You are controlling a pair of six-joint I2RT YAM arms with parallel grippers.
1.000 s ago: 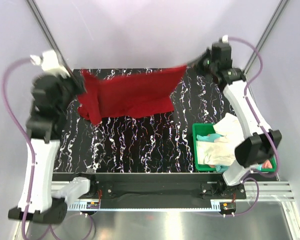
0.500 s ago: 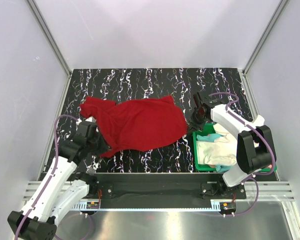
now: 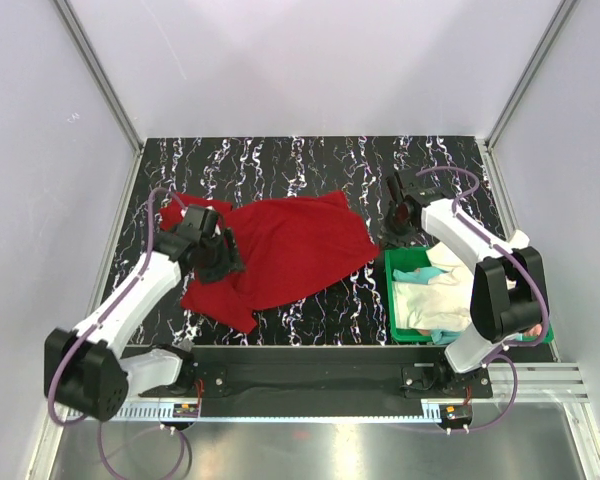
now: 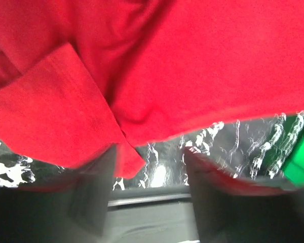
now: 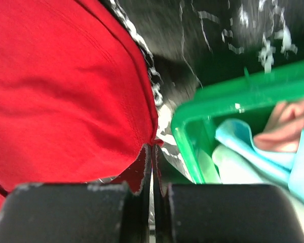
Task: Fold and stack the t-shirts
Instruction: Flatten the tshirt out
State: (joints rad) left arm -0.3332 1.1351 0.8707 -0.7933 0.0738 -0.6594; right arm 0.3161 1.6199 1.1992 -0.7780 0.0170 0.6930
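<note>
The deep red t-shirt point(image 3: 290, 250) lies rumpled and spread on the black marbled table point(image 3: 280, 165). My left gripper point(image 3: 223, 262) is low over the shirt's left part. In the left wrist view it point(image 4: 149, 172) stands open, with red cloth point(image 4: 192, 66) just beyond the fingers and nothing between them. My right gripper point(image 3: 393, 238) is at the shirt's right edge. Its jaws point(image 5: 153, 152) are shut on the corner of the red hem point(image 5: 66, 91). Cream-white point(image 3: 435, 295), teal point(image 3: 412, 272) and pinkish point(image 3: 533, 328) t-shirts lie in the bin.
The green plastic bin point(image 3: 394, 295) stands at the table's right front, right beside my right gripper, its rim point(image 5: 228, 98) close to the pinched hem. Grey walls with metal posts point(image 3: 100, 75) enclose the table. A metal rail point(image 3: 300, 375) runs along the front edge.
The red shirt, held high and stretched between both grippers a second ago, has come down onto the table. My left gripper has let go and opened; the right stays shut on the hem.
</note>
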